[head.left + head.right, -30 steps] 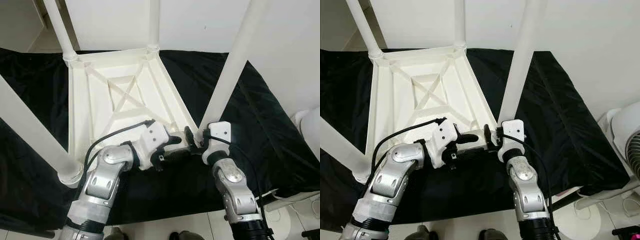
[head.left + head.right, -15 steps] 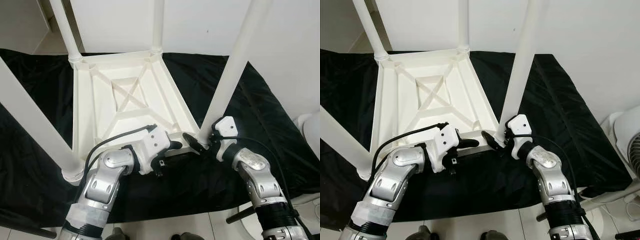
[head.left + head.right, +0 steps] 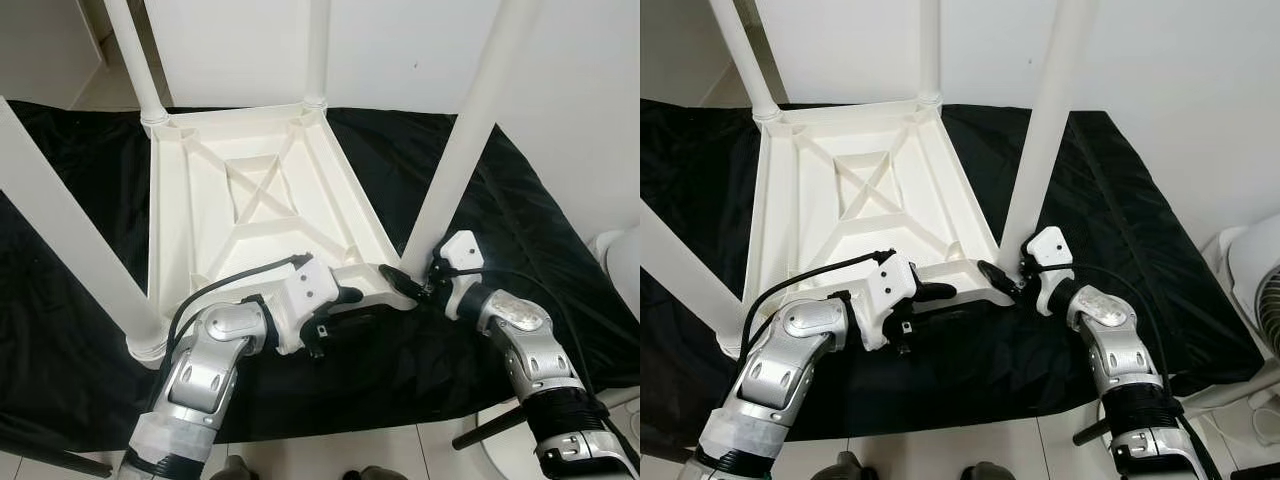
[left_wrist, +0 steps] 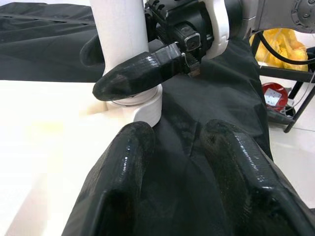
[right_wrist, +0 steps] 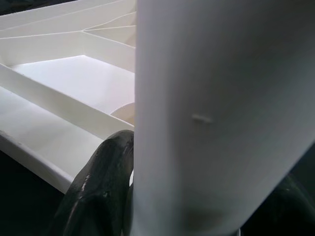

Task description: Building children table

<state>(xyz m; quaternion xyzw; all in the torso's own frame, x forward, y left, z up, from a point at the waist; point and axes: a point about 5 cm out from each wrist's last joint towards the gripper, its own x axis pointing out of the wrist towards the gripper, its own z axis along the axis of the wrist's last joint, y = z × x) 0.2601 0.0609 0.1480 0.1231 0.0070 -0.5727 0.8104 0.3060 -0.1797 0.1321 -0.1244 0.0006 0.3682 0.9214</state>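
So the right tool point(image 3: 418, 290) is pinching the base of the near-right leg point(image 3: 463, 145), which runs straight up from the upside-down tabletop point(image 3: 250, 215) on black cloth point(image 3: 520, 230). Left tool point(image 3: 345, 300) sits spread, just beside that corner.

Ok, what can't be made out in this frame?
- Tops of the table legs: cut off by the upper edge of both eye views.
- Right gripper: far finger hidden behind the leg, left wrist view.
- Leg's seating in its socket: hidden inside.
- Left gripper: contact with tabletop unclear.
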